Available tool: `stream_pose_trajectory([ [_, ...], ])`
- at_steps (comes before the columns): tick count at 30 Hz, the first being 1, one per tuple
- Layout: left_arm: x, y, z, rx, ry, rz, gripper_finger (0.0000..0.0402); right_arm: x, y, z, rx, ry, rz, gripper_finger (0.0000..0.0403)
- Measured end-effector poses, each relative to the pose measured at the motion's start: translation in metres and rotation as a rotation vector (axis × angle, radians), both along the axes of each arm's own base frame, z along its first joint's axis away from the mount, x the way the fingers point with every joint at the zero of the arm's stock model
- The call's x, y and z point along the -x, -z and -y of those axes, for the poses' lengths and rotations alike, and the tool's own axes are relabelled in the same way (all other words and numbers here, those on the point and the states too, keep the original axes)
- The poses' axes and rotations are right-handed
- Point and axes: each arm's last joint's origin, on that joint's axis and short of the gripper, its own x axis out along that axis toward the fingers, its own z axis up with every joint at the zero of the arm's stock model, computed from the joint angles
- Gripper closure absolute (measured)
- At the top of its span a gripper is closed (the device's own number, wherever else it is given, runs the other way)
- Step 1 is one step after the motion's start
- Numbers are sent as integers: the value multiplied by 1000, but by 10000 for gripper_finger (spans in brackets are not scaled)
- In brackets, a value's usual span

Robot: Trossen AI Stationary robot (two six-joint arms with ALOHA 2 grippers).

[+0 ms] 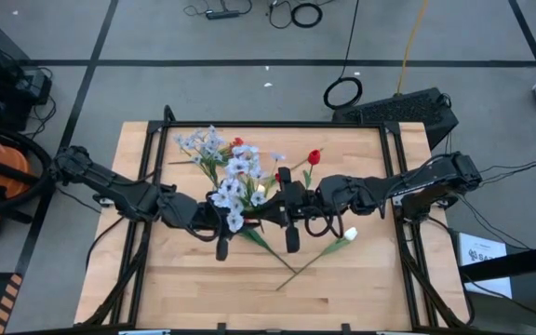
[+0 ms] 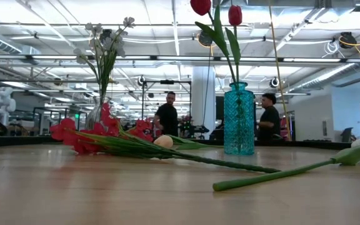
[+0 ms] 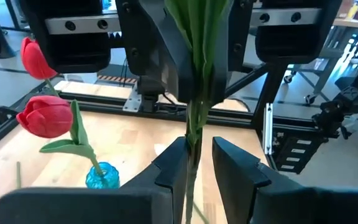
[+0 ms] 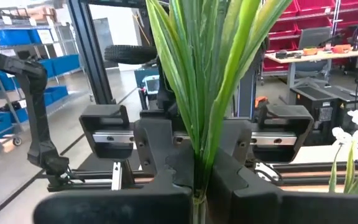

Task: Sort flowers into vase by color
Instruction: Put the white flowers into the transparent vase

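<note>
A pale butcher-block table (image 1: 194,279) with visible plank seams fills the centre of the high view, framed in black metal rails and standing on grey floor crossed by dark tape lines. In the low view the room behind is a bright workshop hall with ceiling strip lights, and two people in dark shirts (image 2: 166,115) stand in the middle distance.

At centre frame in the high view both dark arms meet. The left gripper (image 3: 194,165) is part open around a bundle of thin green stems (image 3: 194,93), its matte black fingers on either side of them. The right gripper (image 4: 197,180) is clenched on the same bunch, with long glossy blade-shaped leaves (image 4: 210,68) fanning up above it.

A pale blue-white spray (image 1: 235,181) sits just above the grippers. A faceted teal glass vase (image 2: 239,119) holds two smooth red buds (image 2: 217,9). A white bud (image 1: 349,234) on a long stem lies lower right of centre, and a red cluster (image 2: 83,134) lies flat at the low view's left.
</note>
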Motion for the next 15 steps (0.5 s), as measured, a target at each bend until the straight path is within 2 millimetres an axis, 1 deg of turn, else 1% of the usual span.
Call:
stream_pose_trajectory([
  [7, -1, -6, 0, 25, -2, 61, 320, 0, 0, 0, 14, 0, 4, 397],
  [9, -1, -6, 0, 25, -3, 61, 334, 0, 0, 0, 14, 0, 6, 397],
  [12, -2, -5, 0, 19, -3, 49, 378, 0, 0, 0, 15, -1, 1, 396],
  [13, -2, -4, 0, 17, -5, 45, 386, 0, 0, 0, 15, -1, -1, 395],
  [15, -3, -3, -1, 15, -12, 43, 389, 0, 1, 0, 16, -2, -5, 390],
])
